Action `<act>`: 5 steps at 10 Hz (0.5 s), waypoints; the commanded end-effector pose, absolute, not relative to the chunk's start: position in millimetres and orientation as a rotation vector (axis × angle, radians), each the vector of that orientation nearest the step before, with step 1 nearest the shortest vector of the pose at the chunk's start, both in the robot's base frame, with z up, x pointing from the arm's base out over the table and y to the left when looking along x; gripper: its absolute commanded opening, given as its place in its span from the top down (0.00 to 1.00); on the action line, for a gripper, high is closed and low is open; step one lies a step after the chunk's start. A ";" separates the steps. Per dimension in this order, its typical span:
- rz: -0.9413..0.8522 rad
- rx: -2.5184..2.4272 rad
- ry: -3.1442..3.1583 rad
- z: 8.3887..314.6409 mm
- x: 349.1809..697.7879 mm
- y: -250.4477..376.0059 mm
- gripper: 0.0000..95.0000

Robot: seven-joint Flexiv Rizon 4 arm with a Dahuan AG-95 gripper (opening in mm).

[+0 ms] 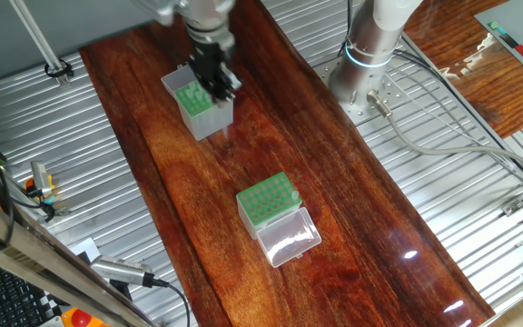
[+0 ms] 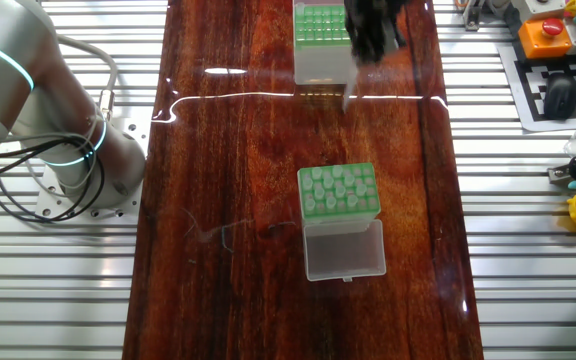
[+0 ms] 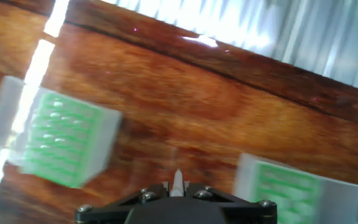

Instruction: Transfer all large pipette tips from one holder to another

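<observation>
Item: one large pipette tip (image 2: 349,93), pale and slim, pointing down, pinched at its upper end between the closed fingers of the gripper (image 2: 368,45). In the other fixed view it hangs just beside the right edge of the taller grey-sided holder (image 2: 320,62), its point above the wooden table (image 2: 228,180). In the hand view its tip (image 3: 178,182) pokes up between the finger bases, slightly blurred.

Taller holder: at the far end of the table, green hole plate on top; the gripper covers one corner of it in one fixed view (image 1: 198,109). Whether further tips sit in its holes cannot be made out.

Shorter holder (image 2: 338,192): mid-table, well apart from the taller one, green plate with pale collars in its holes; count unclear. Its clear lid (image 2: 344,249) lies open flat beside it.

Surroundings: arm base (image 1: 360,68) on the ribbed metal bench beside the table; grey cables (image 1: 443,136) nearby; a keyboard (image 2: 563,95) and an orange button box (image 2: 548,35) at the frame edge, partly cut off.

Hand view: both holders appear, the right one cut by the frame edge, all soft with blur.
</observation>
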State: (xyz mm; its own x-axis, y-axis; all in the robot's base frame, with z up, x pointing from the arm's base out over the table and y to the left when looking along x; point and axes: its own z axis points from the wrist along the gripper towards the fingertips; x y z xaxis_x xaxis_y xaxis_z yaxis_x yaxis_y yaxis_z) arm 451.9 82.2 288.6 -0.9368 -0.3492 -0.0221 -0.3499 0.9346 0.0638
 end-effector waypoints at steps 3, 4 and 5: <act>0.032 -0.384 3.115 293.0 439.7 113.7 1.00; 0.035 -0.443 3.107 293.0 439.7 113.7 1.00; 0.039 -0.484 3.101 293.0 439.7 113.7 1.00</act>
State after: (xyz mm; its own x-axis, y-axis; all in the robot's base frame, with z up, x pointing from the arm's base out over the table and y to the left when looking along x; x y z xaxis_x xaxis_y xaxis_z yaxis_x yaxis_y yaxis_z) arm 440.5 114.2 292.4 -0.9737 -0.2280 -0.0008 -0.2279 0.9735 0.0184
